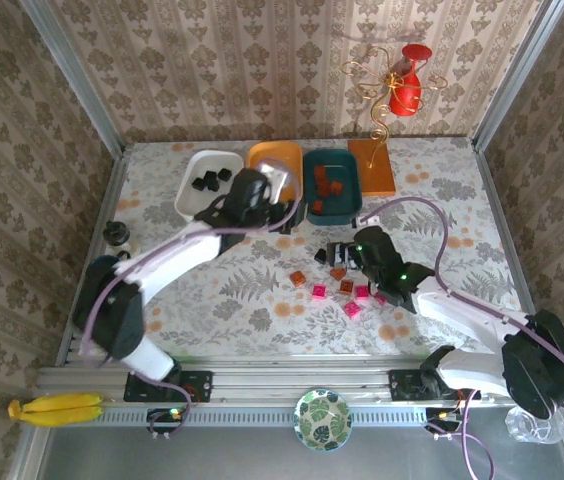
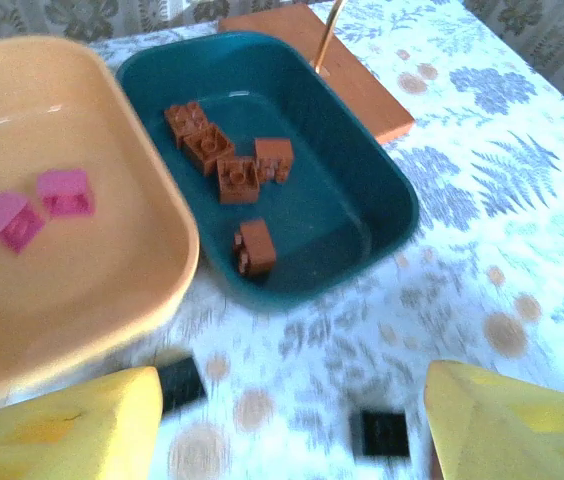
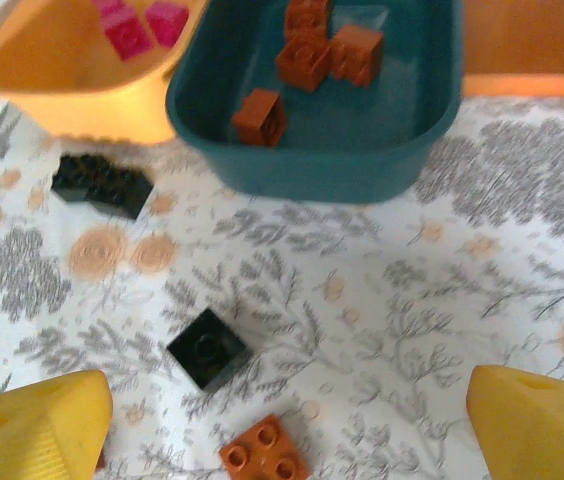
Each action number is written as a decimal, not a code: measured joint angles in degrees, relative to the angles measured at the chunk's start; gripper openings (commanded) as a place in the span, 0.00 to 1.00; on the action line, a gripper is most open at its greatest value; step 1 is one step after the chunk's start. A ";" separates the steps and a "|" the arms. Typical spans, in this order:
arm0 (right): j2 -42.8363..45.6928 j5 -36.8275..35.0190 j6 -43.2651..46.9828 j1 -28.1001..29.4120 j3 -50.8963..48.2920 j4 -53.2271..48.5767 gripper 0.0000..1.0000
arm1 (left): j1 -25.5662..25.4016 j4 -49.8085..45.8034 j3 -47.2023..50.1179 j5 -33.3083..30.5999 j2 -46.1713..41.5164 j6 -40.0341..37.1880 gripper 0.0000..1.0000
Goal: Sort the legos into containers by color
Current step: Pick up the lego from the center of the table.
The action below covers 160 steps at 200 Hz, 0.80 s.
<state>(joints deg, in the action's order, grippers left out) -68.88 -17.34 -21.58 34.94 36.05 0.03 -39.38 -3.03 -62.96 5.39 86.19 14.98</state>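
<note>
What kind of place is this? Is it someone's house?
Probably a robot lab booth made to look homey: the left arm and right arm are bolted to a metal rail, and wallpapered panels sit in metal frames.

Wide-spread yellow claw above a black brick and an orange-brown brick, teal tray beyond.

Three trays sit side by side behind the loose bricks.

Ahead of the left gripper, the teal tray and yellow tray lie low on the table. Between the right gripper's jaws, a black brick and brown brick are lying.
</note>
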 measured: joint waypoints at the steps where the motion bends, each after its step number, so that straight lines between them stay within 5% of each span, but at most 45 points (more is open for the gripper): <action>1: -0.11 0.04 -0.04 0.11 0.00 -0.13 0.92 | -0.02 0.11 0.44 0.02 -0.37 0.02 0.71; 60: -17.84 4.44 3.08 2.43 9.25 -6.75 0.80 | 2.03 -0.46 25.77 -1.29 -16.52 3.37 0.72; 160: -33.81 4.07 10.03 0.94 21.94 -12.41 0.54 | 4.11 -0.37 29.16 -2.16 -23.17 3.89 0.72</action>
<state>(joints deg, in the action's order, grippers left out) -102.69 -13.28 -11.55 35.88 58.00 -12.38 -35.27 -3.40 -33.80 3.22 63.02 18.87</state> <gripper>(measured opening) 0.557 0.723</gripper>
